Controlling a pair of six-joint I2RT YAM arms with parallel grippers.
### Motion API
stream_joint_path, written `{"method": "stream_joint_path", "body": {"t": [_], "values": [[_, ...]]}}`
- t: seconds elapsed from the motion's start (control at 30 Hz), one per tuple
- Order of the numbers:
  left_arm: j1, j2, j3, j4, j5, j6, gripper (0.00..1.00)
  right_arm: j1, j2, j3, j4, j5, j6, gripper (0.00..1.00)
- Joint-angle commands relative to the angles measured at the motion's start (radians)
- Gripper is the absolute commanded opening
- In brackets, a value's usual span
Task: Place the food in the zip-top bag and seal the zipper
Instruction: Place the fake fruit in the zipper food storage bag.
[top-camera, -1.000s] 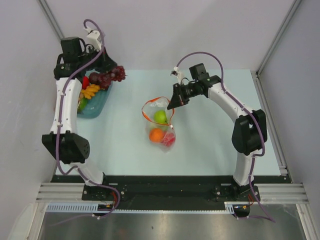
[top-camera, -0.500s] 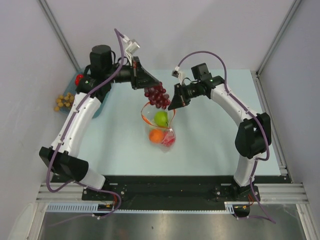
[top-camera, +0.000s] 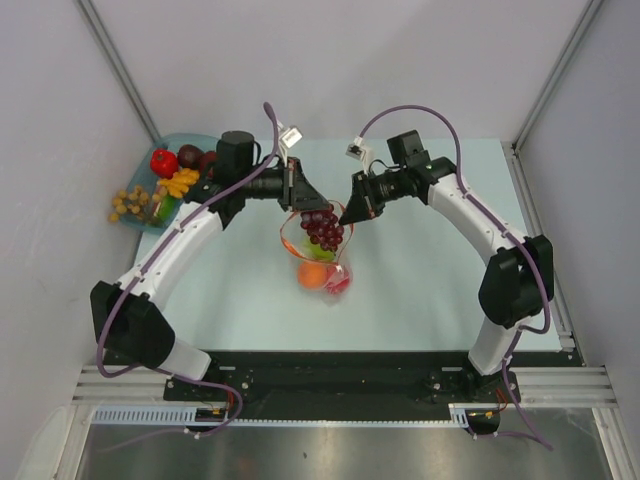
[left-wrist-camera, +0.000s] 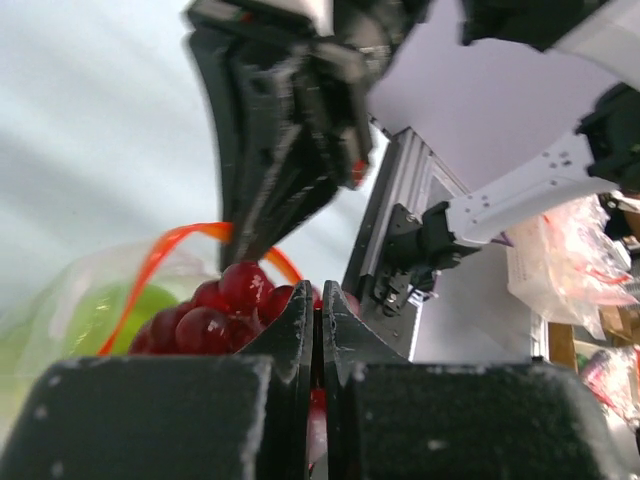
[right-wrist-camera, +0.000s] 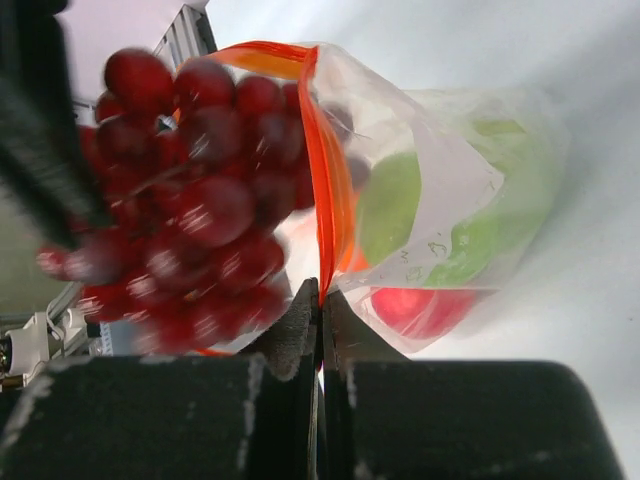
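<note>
The clear zip-top bag lies mid-table with its red-orange zipper held open. Inside it are a green apple, an orange and a red apple. My left gripper is shut on the stem of the dark grape bunch, which hangs over the bag's open mouth; the grapes also show in the left wrist view and the right wrist view. My right gripper is shut on the zipper and holds the right rim up.
A teal-blue tray at the back left holds a red toy fruit, a dark fruit and yellow-orange pieces. A small yellowish cluster lies at its left edge. Enclosure walls stand around the table.
My left arm has swung from the tray to the table's middle, carrying the grape bunch down over the bag's mouth. My right gripper keeps its hold on the zipper.
</note>
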Motion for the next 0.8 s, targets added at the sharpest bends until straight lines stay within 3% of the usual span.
{"method": "stream_joint_path", "body": {"t": [0.0,0.1,0.3,0.4,0.43,0.53,0.6,0.7,0.77], "values": [[-0.007,-0.053,-0.019,0.050,-0.100,0.010,0.00,0.015,-0.077,-0.009,0.026,-0.028,-0.020,0.00],[-0.013,-0.055,-0.029,0.018,-0.166,0.056,0.00,0.017,-0.091,-0.021,0.018,-0.025,-0.036,0.00],[-0.093,-0.079,-0.033,-0.120,-0.156,0.274,0.04,0.017,-0.094,-0.024,0.020,-0.024,-0.040,0.00],[-0.115,-0.064,0.011,-0.285,-0.058,0.459,0.29,0.012,-0.091,-0.024,0.021,-0.027,-0.048,0.00],[-0.112,-0.058,0.049,-0.377,-0.061,0.531,0.46,0.011,-0.090,-0.023,0.015,-0.031,-0.051,0.00],[-0.080,-0.036,0.129,-0.543,-0.059,0.672,0.75,0.004,-0.090,-0.021,0.005,-0.036,-0.068,0.00],[-0.043,-0.044,0.146,-0.588,-0.038,0.713,0.89,0.001,-0.090,-0.020,-0.005,-0.039,-0.082,0.00],[0.025,-0.067,0.163,-0.698,0.027,0.882,0.94,0.003,-0.090,-0.017,-0.020,-0.037,-0.103,0.00],[0.023,-0.090,0.163,-0.775,-0.011,1.131,0.94,0.001,-0.088,-0.015,-0.034,-0.039,-0.114,0.00]]}}
